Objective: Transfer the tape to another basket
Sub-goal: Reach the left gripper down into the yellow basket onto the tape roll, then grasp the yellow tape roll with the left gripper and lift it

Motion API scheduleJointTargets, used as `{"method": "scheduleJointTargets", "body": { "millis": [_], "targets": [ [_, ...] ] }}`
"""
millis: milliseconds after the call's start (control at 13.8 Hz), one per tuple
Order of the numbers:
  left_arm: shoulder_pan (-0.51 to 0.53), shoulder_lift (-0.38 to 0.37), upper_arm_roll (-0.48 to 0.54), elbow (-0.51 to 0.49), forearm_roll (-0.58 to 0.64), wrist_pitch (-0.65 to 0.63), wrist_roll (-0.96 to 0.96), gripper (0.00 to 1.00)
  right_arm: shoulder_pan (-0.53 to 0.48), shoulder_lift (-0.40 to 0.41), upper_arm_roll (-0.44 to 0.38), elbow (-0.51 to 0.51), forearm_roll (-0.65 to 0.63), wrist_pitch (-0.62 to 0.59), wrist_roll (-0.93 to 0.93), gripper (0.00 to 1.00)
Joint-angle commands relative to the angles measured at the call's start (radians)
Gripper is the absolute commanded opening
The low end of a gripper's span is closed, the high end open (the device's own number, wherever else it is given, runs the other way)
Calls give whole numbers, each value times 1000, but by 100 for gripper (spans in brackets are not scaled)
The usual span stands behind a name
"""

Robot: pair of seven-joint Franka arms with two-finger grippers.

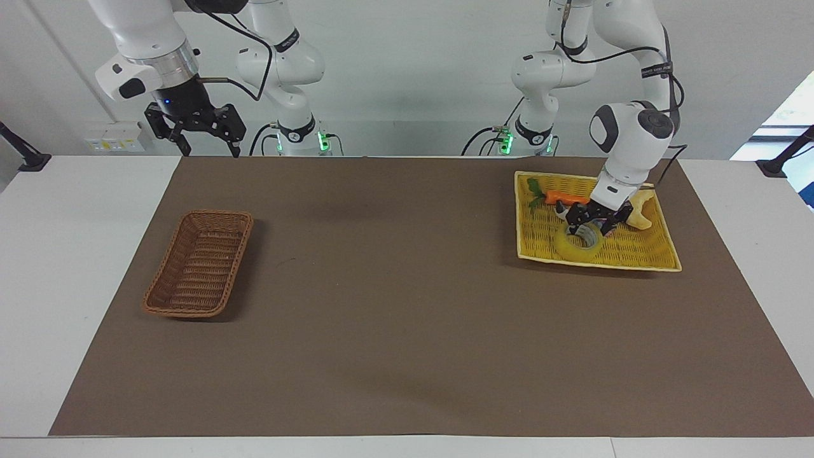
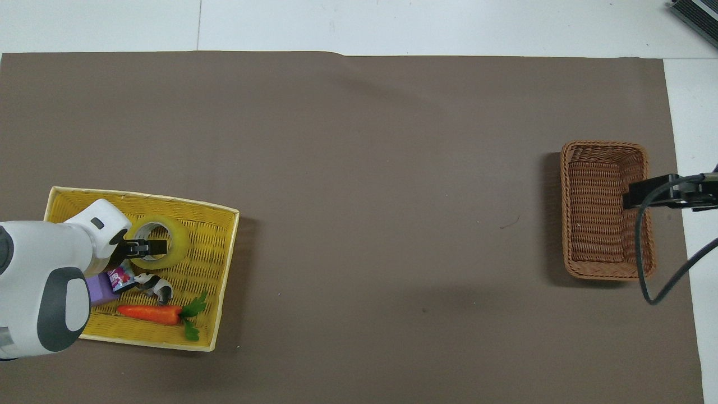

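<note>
The yellow tape (image 1: 574, 247) lies flat in the yellow woven tray (image 1: 642, 254), at the edge farther from the robots. My left gripper (image 1: 590, 230) is low on the tape, open, with one finger (image 2: 152, 247) inside the pale core of the tape (image 2: 178, 242); the other finger is hidden under the hand. The brown wicker basket (image 1: 198, 264) stands empty toward the right arm's end of the table. My right gripper (image 1: 205, 147) waits open, high above the table's edge; in the overhead view it (image 2: 645, 193) shows over the basket (image 2: 594, 224).
The tray (image 2: 216, 264) also holds a toy carrot (image 2: 147, 313), a small printed can (image 2: 120, 278), a panda figure (image 2: 152, 284), a purple block (image 2: 96, 290) and a pale yellow piece (image 1: 641, 217), all close to the tape. Brown mat (image 1: 394, 292) between tray and basket.
</note>
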Motion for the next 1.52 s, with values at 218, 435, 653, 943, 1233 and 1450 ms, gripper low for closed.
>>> {"method": "scheduleJointTargets", "body": {
  "millis": [218,435,653,943,1233,1450],
  "targets": [
    [0,16,5,-80,-8,135,19,68,-9,-23,7,-30,-10,24,0,100],
    [-10,19,5,-85,-8,136,17,0,-9,-25,7,-30,-10,24,0,100],
    [-13,30,5,-34,-7,16,20,0,-9,-23,7,-30,-10,24,0,100],
    [-11,24,5,52,-7,-97,17,0,-9,-23,7,-28,-10,24,0,100],
    [4,19,5,232,-7,-326,14,0,-9,-25,7,-30,-10,24,0,100],
    [21,31,7,389,-2,-484,14,0,-9,-23,7,-30,-10,24,0,100]
  ]
}}
